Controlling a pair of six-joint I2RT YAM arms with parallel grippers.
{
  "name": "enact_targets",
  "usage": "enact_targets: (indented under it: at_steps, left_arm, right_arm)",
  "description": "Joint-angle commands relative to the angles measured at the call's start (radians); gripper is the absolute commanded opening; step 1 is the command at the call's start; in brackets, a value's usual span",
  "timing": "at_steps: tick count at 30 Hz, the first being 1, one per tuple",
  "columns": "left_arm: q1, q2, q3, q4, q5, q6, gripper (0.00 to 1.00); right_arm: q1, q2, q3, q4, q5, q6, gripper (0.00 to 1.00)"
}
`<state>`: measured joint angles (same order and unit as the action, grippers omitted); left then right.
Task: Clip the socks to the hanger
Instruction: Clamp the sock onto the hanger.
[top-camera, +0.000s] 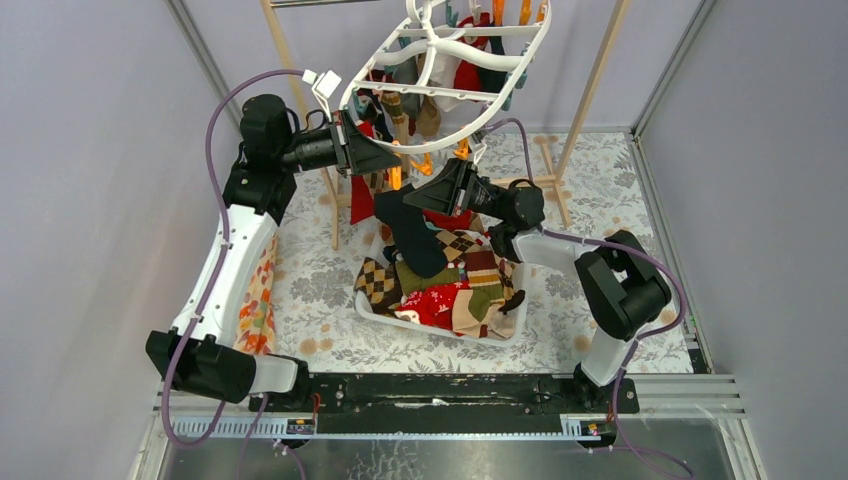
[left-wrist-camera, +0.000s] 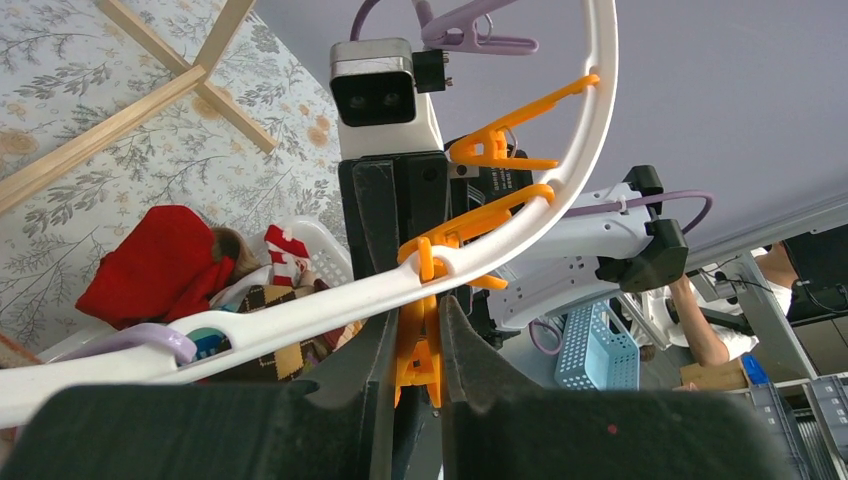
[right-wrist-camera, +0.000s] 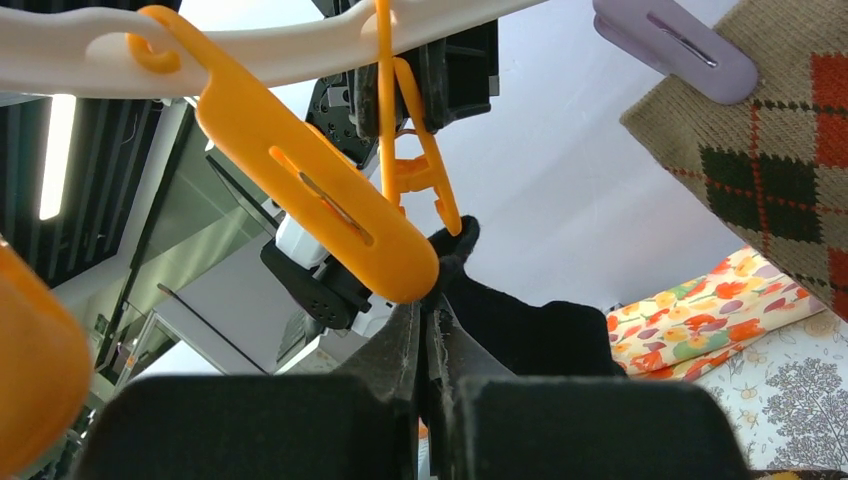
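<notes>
The white oval hanger (top-camera: 437, 147) hangs tilted above the basket, with several socks clipped on its far side. My left gripper (top-camera: 390, 160) is shut on an orange clip (left-wrist-camera: 420, 350) that dangles from the hanger's rim (left-wrist-camera: 330, 310), and squeezes it between its pads. My right gripper (top-camera: 415, 200) is shut on a dark sock (top-camera: 410, 235) and holds its top edge up just under that clip. In the right wrist view the dark sock (right-wrist-camera: 540, 335) rises from the shut jaws to the tips of the clip (right-wrist-camera: 420, 175). More socks (top-camera: 450, 290) lie heaped in the basket.
The white basket (top-camera: 365, 305) stands on the floral cloth below the hanger. The wooden pole frame (top-camera: 590, 90) stands behind. An orange floral cloth (top-camera: 258, 300) lies at the left. Another orange clip (right-wrist-camera: 330, 210) hangs close by my right fingers. An argyle sock (right-wrist-camera: 780, 150) hangs from a purple clip (right-wrist-camera: 670, 45).
</notes>
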<state>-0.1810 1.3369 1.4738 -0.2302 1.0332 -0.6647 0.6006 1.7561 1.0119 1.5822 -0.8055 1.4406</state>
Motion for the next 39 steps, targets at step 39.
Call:
enact_targets:
  at_steps: [39]
  left_arm:
    - [0.016, 0.012, -0.006, 0.065, 0.064, -0.020, 0.00]
  right_arm:
    - [-0.010, -0.021, 0.062, 0.143, 0.144, -0.011, 0.00]
